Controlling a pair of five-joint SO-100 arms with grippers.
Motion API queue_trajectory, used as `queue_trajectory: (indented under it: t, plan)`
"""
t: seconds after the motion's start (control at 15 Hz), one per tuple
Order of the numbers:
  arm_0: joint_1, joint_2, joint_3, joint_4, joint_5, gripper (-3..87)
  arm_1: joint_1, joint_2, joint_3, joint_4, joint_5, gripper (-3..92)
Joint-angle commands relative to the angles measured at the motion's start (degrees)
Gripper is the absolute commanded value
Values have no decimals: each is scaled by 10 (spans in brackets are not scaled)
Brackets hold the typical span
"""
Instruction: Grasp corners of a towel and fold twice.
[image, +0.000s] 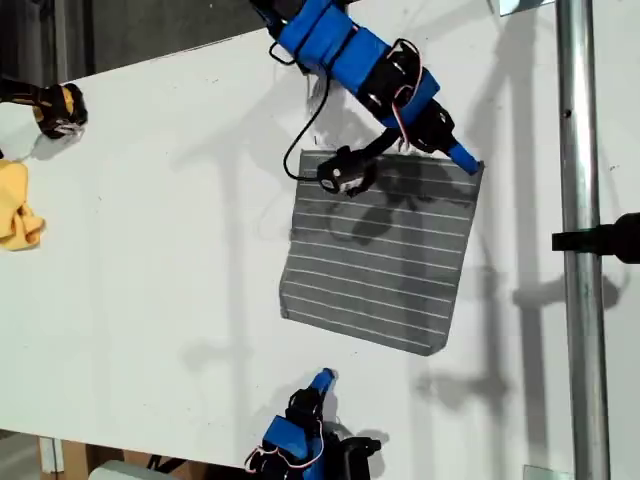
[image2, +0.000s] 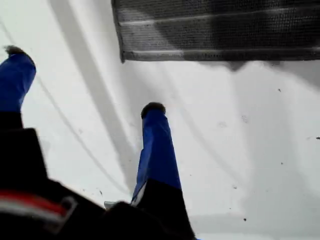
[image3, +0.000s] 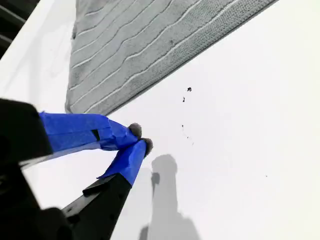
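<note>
Lying spread flat on the white table (image: 150, 250), near the middle of the exterior view: the grey soft cloth towel with thin white parallel stripes (image: 380, 250), unfolded, all four corners out.

Holding my first gripper (image: 322, 380), blue-fingered, at the lower edge of the exterior view, near the towel's lower border but apart from it. Seen along its own camera, my first gripper (image2: 84, 80) spread wide, nothing between the fingers (image2: 155, 150), bare table beneath, the towel (image2: 215, 30) ahead with one pointed striped corner (image2: 120, 57) in sight. No contact with the cloth.

Reaching down from the upper edge of the exterior view with my second gripper (image: 465, 158), tip just beside the towel's upper corner (image: 478, 170) on the exterior view's right. Seen along its own camera, my second gripper (image3: 140, 137) pinched closed, fingertips (image3: 135, 131) meeting, no cloth between them, the towel (image3: 150, 45) and its corner (image3: 70, 106) close by yet apart. Contact with the table: cannot tell.

Resting well apart at the exterior view's left edge: a small crumpled yellow cloth (image: 18, 205).
</note>
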Motion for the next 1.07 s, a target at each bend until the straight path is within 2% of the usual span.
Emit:
queue_trajectory:
  t: [0.0, 0.27, 0.6, 1.0]
  plan:
    - [6, 3, 3, 3, -4, -15, 9, -36, -4, -39, 0, 419]
    - [5, 3, 3, 3, -3, -15, 10, -113, -15, -99, -2, 410]
    - [2, 3, 3, 3, -1, -15, 5, -184, -48, -116, 3, 394]
    - [3, 3, 3, 4, -6, -15, 31, -260, -81, -145, 4, 297]
